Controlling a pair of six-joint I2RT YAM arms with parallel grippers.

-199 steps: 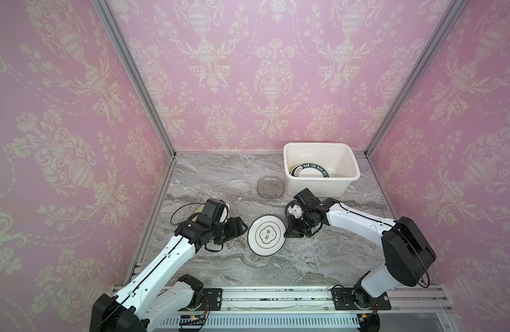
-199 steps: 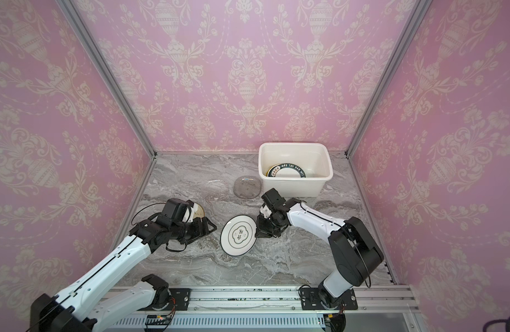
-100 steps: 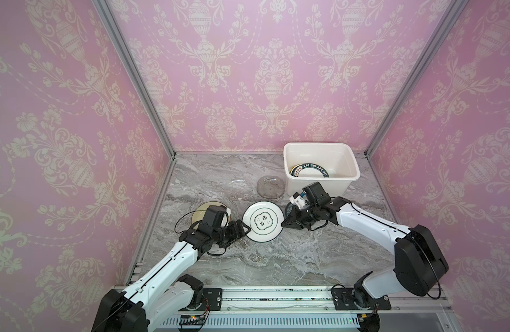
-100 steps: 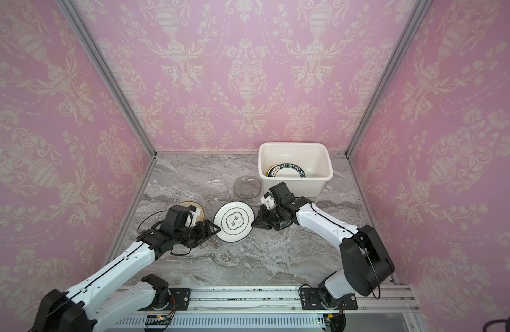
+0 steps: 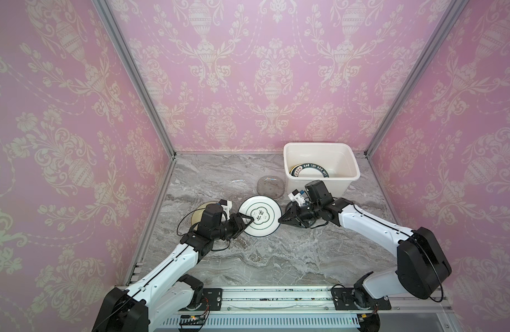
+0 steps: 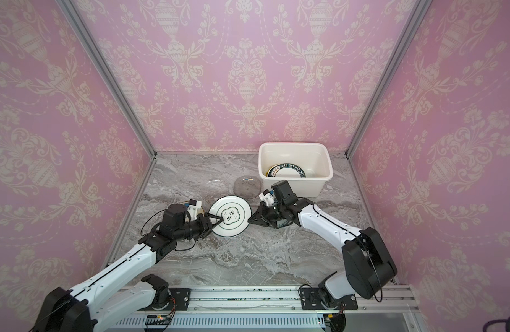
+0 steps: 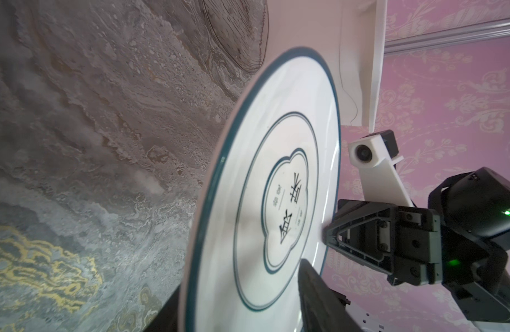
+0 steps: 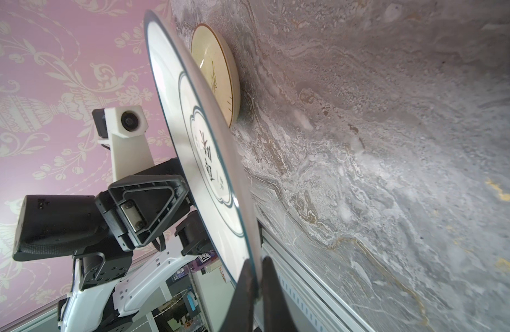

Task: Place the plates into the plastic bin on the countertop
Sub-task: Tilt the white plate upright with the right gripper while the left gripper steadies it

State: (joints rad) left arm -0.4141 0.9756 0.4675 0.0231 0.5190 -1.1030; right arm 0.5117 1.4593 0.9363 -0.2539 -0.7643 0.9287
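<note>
**Transfer of a plate between two arms, above the countertop (image 5: 276,258).** The right gripper (image 5: 281,220) is pinching the right edge of the white plate with green rings and brushed characters (image 5: 259,216). The plate is hanging tilted, clear of the marble, between the arms. The left gripper (image 5: 248,220) is straddling the opposite edge, with one finger lying across the plate's face. Its jaws are still closing and are not yet bearing on the china.

The white plastic bin (image 5: 341,186) is standing at the back right, holding a lettered dark-rimmed plate (image 5: 308,172). A cream plate (image 5: 197,215) and a clear glass plate (image 5: 271,186) are lying on the marble.

Judged good practice: neither arm should be letting go until the other is gripping firmly. The plate should be crossing the bin's rim level, then being lowered onto the plate inside rather than dropped.
</note>
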